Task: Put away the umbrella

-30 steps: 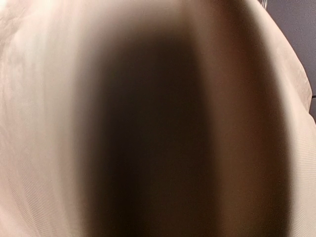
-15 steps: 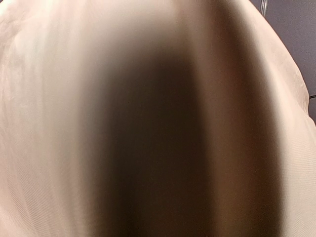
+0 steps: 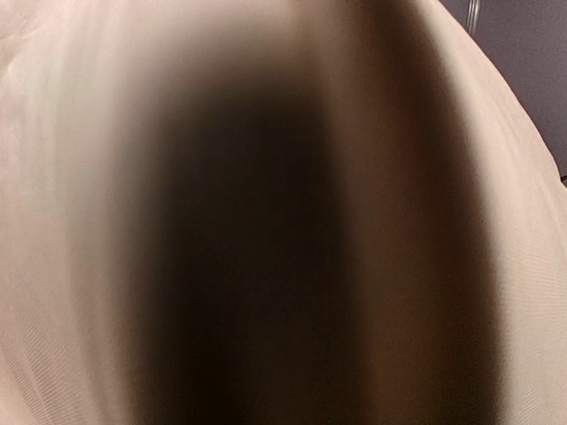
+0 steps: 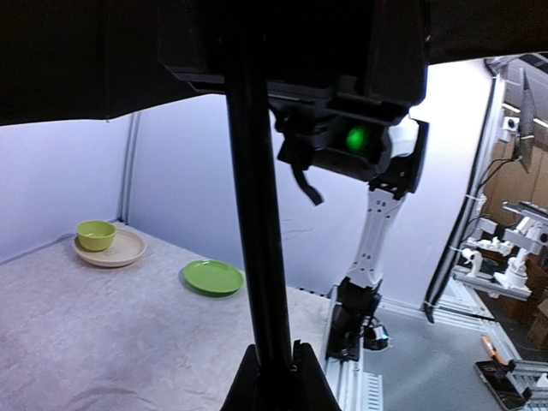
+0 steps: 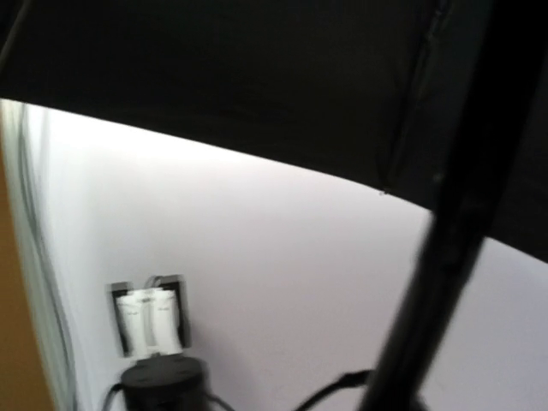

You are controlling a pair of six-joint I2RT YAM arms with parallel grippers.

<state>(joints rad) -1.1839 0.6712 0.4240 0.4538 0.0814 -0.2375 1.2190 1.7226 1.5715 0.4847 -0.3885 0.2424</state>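
Umbrella [image 3: 80, 221] is standing fully open above the table [image 4: 103, 334], its cream fabric spreading so close under the top camera that it is filling nearly that whole view. Its black lining [image 5: 214, 77] is roofing both wrist views, and the thin black shaft [image 4: 253, 223] is running upright down through the left wrist view. The left gripper [image 4: 276, 377] is clamping tight on that shaft low down, fingers pressed to either side. The right gripper [image 4: 338, 103] is hanging high beside the shaft, right under the canopy; how wide its fingers are standing, and whether they are touching anything, I cannot tell. Judging by this, the collapse is coming: the left should be holding the shaft firm and plumb while the right is pulling the canopy closed straight along it, without twisting. No brand, label or writing is showing legibly anywhere.
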